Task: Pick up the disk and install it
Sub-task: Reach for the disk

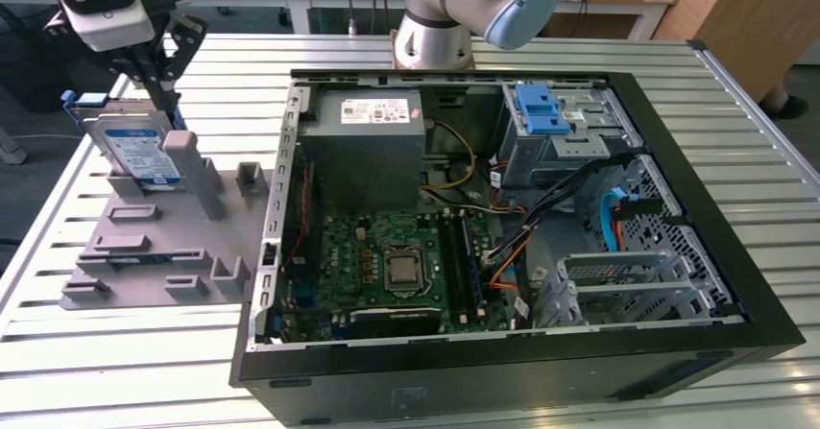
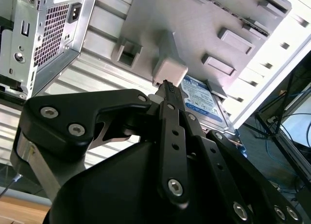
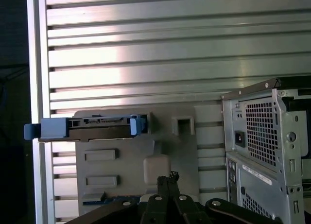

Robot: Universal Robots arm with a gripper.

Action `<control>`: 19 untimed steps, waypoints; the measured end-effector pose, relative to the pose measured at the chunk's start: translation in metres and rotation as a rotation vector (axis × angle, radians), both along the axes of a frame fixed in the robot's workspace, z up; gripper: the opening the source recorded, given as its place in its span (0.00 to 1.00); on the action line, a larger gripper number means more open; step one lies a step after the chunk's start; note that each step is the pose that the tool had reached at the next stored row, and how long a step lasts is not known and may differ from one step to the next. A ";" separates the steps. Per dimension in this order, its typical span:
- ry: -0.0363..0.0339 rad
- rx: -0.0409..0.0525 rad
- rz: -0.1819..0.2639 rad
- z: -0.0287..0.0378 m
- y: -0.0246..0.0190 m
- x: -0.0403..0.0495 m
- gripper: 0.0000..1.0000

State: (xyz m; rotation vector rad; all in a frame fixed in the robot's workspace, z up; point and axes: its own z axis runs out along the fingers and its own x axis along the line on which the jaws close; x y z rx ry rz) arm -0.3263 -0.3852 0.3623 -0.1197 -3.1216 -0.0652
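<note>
Exterior view, upper left of the frame: gripper [image 1: 160, 88] hanging from the arm, black fingers pointing down over the disk [image 1: 138, 151]. Stands on edge there, label facing out, blue frame along its sides, slotted into the far end of a grey fixture plate [image 1: 141, 247] and just beside a tall grey post [image 1: 180, 160]. Lies flat on the slatted metal table [image 1: 129, 371], that plate, at the left of the frame.

Seen in the first wrist view: gripper [image 3: 168, 177] closed right down, fingertips pressed together, nothing held between them. Sits over the pale post [image 3: 156, 166] and apart from the disk [image 3: 87, 128], shown edge-on with its blue frame poking out at both ends.

Seen in the second wrist view: gripper [image 2: 167, 85] close to the top of the post [image 2: 170, 68], with the blue-and-white label of the disk [image 2: 204, 105] just behind.

Centre and right of the exterior frame: open black computer case [image 1: 513, 376], lid off, with a green motherboard [image 1: 397, 256], a grey power supply box [image 1: 372, 151] and a blue latch [image 1: 544, 112] on the drive bay at upper right. Well apart from the disk, that bay.
</note>
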 end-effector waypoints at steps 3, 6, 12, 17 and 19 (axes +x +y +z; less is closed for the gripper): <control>0.0013 0.0000 0.000 -0.0003 0.0000 -0.0004 0.11; 0.0025 0.0000 0.000 -0.0006 0.0000 -0.0009 0.11; 0.0051 0.0000 0.000 -0.0013 0.0000 -0.0018 0.11; 0.0081 0.0000 0.000 -0.0020 0.0000 -0.0024 0.11; 0.0089 0.0000 0.000 -0.0023 0.0000 -0.0029 0.11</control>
